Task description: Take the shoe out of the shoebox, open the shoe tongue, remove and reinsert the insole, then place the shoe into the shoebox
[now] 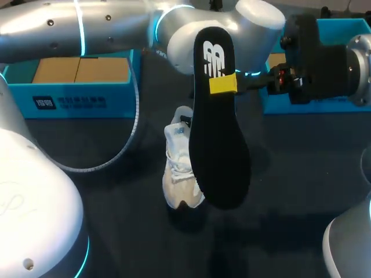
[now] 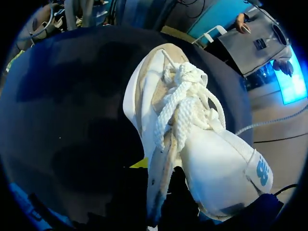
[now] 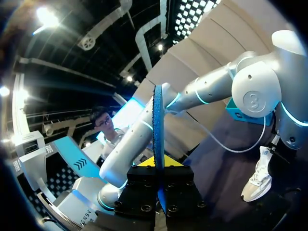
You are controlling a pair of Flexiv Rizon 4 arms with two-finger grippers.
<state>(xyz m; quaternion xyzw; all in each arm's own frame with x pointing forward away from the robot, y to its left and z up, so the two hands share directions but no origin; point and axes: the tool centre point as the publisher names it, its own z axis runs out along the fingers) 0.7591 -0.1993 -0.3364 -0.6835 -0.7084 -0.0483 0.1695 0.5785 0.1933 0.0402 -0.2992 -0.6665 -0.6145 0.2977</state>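
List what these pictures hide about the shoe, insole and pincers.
- Head view: the insole covers one side of the shoe.
- Left wrist view: shadow swallows the left pincer at the shoe; grip unclear.
- Right wrist view: the insole shows only edge-on in the right pincer.

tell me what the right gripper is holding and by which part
The right gripper holds the black insole, pinched across its two faces near the logo end. The white shoe is not in this gripper.

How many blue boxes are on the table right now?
2. The left box sits at the back left; the right box at the back right, partly hidden behind the right arm.
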